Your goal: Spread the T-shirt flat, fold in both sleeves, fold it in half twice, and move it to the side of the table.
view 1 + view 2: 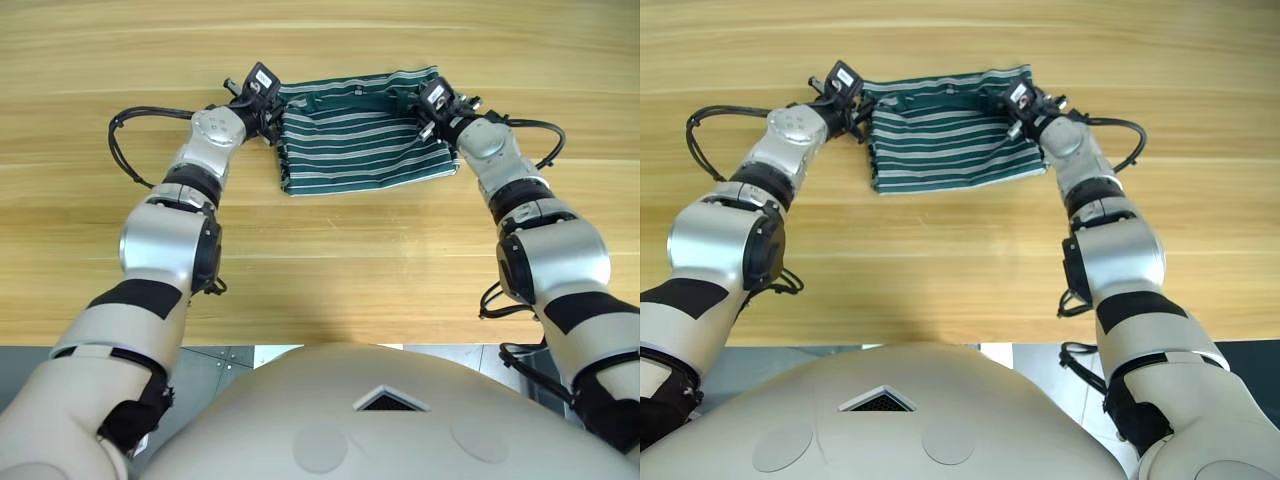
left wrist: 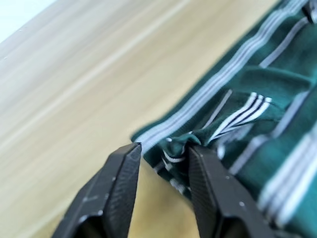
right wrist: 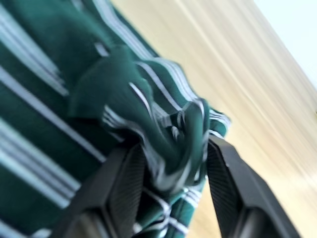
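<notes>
1. The T-shirt (image 1: 350, 140) lies in the upper middle of the frame on the table (image 1: 320, 260). It is a compact striped rectangle with its long axis running left to right.
2. The left gripper (image 2: 163, 151) sits at the shirt's upper-left corner and the right gripper (image 3: 171, 148) at its upper-right corner. Each arm is nearest its own corner, and the rest of the cloth lies below them in the frame, toward the robot.
3. Judged from that, the fold looks already done, with both grippers letting go of the far edge.
4. The eye views give the shirt's whole outline, and the wrist views add the release itself. The right gripper is opening around a thick bunch of fabric. The left pinches only a small tuck at the very corner, a thinner hold that may slip.
</notes>
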Controlling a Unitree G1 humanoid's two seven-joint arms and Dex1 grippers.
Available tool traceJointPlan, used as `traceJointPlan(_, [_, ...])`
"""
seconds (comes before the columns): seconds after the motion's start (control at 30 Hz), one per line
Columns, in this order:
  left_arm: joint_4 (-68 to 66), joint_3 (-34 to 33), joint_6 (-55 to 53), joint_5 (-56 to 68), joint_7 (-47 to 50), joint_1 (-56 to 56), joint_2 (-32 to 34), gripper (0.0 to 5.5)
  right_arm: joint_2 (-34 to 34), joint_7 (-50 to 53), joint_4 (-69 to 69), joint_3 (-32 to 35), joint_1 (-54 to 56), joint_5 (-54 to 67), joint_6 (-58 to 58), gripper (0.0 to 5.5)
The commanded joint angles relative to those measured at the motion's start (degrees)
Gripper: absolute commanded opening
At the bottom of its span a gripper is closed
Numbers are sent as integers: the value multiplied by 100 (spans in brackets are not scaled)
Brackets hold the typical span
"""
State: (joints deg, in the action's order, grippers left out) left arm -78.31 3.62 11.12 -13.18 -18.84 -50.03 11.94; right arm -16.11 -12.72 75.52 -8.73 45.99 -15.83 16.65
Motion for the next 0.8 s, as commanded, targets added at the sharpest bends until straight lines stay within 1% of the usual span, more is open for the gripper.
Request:
traceJointPlan(0.03, [-22,-330,-89,152,334,-361,-12,234,242,302,103,570,499,469,-179,283])
traceJointPlan(0.17, [-33,-941,-203,506,787,-509,63,303,419,570,193,1257,754,959,-209,361])
traceJointPlan(0.2, [-31,-1102,-224,605,853,-528,82,309,424,579,205,1421,771,1072,-198,368])
traceJointPlan(0.27, [-24,-1350,-228,760,920,-506,140,347,358,548,212,1548,694,1114,-108,409])
traceJointPlan(0.3, [-23,-1419,-232,791,922,-469,176,357,299,445,206,1520,606,1061,-31,418])
traceJointPlan(0.37, [-6,-1489,-127,799,837,-308,316,380,53,241,166,1291,315,770,248,446])
traceJointPlan(0.43, [35,-1529,129,824,631,-115,485,403,-325,-290,58,1061,-68,562,765,475])
traceJointPlan(0.53, [104,-1759,470,1059,182,83,669,458,-891,-1185,-177,776,-639,372,1571,535])
traceJointPlan(0.6, [133,-1911,595,1214,13,179,750,489,-1141,-1501,-275,563,-962,219,1845,540])
traceJointPlan(0.7, [142,-1992,673,1311,-69,236,743,533,-1253,-2016,-354,265,-1416,63,1997,540])
traceJointPlan(0.8, [151,-1916,744,1240,-81,252,705,537,-1267,-2543,-459,-156,-1876,-153,2108,540])
